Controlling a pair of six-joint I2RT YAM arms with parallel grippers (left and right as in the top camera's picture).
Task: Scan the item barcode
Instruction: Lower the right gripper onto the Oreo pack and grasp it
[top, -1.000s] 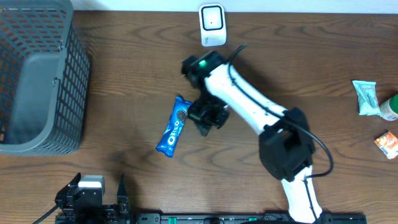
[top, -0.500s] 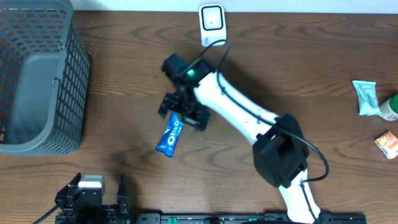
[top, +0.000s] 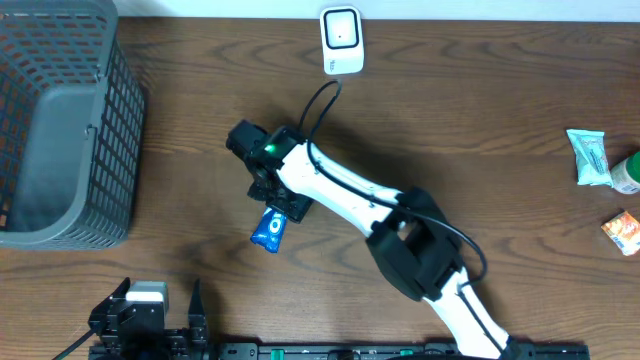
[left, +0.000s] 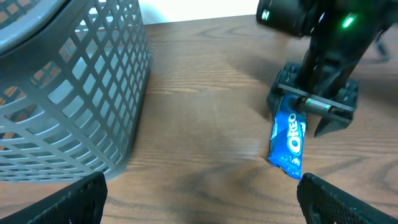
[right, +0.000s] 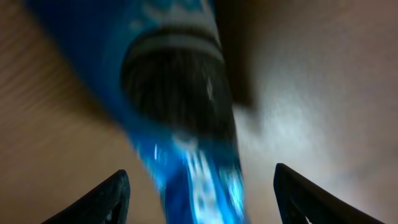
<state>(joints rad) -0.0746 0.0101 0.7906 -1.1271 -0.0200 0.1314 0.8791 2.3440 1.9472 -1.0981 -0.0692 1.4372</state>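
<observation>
Left gripper (left: 203, 186): nearest the base, parked high over bare wood, jaws spread wide with nothing between them.
Oreo pack (top: 268, 228): lies flat on the table (top: 500, 100) at mid-left, long axis slanted, lower end toward the base, upper end under the right arm's wrist.
Right gripper (top: 280, 205): its fingers straddle the pack's upper end; the wrist view shows a gap on each side, so they are parted and not yet pinching.
Change: a second ago this gripper was closed, beside the pack on its right. It has since swung left over the pack and opened.
Meaning: judged from this, the pick-up is only being set up. The pack has not left the wood, and no barcode faces the scanner.
Pack material: glossy blue film, thin and crinkly, with a dark cookie print. It is likely slippery and easy to crush.
Basket (top: 60, 130): grey plastic lattice with stiff walls, at far left, well apart from the pack.
Scanner (top: 341, 40): small white rounded block at the far edge, beyond the pack.
Table surface: dark wood grain, matte.
</observation>
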